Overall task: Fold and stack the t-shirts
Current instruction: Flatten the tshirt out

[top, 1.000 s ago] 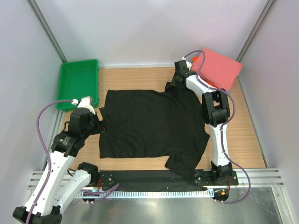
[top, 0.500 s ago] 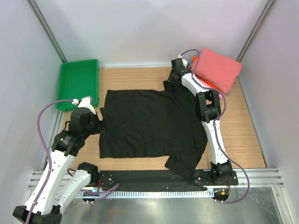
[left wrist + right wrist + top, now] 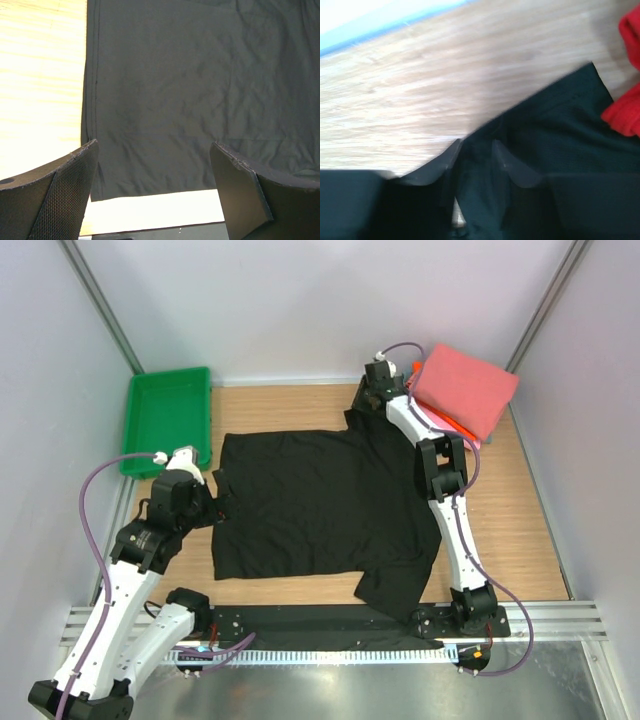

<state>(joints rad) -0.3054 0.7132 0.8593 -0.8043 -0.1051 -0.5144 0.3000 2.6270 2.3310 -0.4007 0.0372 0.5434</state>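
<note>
A plain black t-shirt [image 3: 320, 505] lies spread flat on the wooden table, its near right sleeve hanging towards the front rail. My right gripper [image 3: 360, 410] is at the shirt's far right corner. In the blurred right wrist view its jaws [image 3: 476, 142] stand slightly apart, with black cloth [image 3: 555, 135] lying between and under them. My left gripper [image 3: 216, 502] hovers over the shirt's left edge, wide open [image 3: 155, 144] and holding nothing. A stack of folded t-shirts [image 3: 465, 388], salmon-pink on top with red below [image 3: 625, 117], sits at the far right.
A green plastic tray [image 3: 170, 420] stands at the far left corner. Grey walls close the table on three sides. A black strip and metal rail [image 3: 330, 625] run along the near edge between the arm bases.
My right gripper has moved left along the far edge, drawing the shirt's far right corner with it, and its jaws have parted. The left arm has not moved.
</note>
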